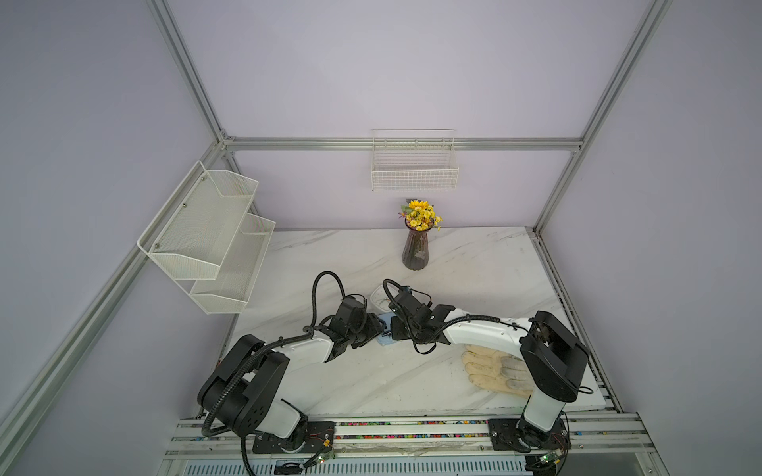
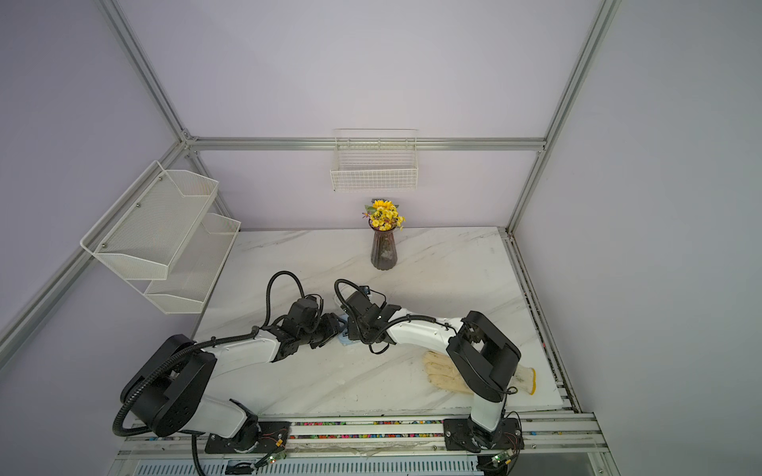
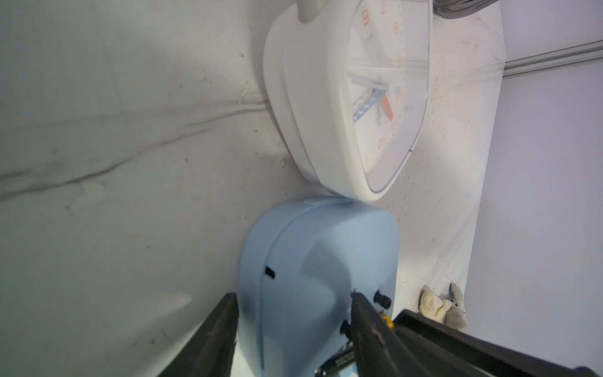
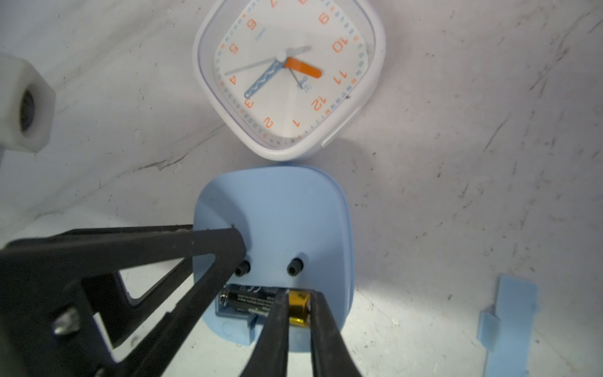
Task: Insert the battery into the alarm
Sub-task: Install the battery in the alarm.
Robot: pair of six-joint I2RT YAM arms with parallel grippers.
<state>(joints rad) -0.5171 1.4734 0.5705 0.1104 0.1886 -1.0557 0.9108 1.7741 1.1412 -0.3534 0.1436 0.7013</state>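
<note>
Here: two alarm clocks and one battery on a white marble-look bench (image 1: 474,263).
Blue alarm clock (image 4: 277,212): smooth plastic, rounded square, face down, two black knobs (image 4: 295,267) on its back. Battery (image 4: 254,300): black cylinder with a gold end, lying in the clock's open slot, print too small to read. The right gripper (image 4: 298,295) is closed narrowly on the gold end. The left gripper (image 3: 293,295) stands half open astride the clock's edge, one finger at its side and one on its back. White alarm clock (image 4: 287,71): face up, orange numerals, touching the blue one. One blue slot cover (image 4: 509,320) lies apart. One knit glove (image 1: 490,366); one ribbed vase (image 1: 415,249) of yellow flowers; one wire basket (image 1: 414,173); one two-tier mesh shelf (image 1: 206,235).
</note>
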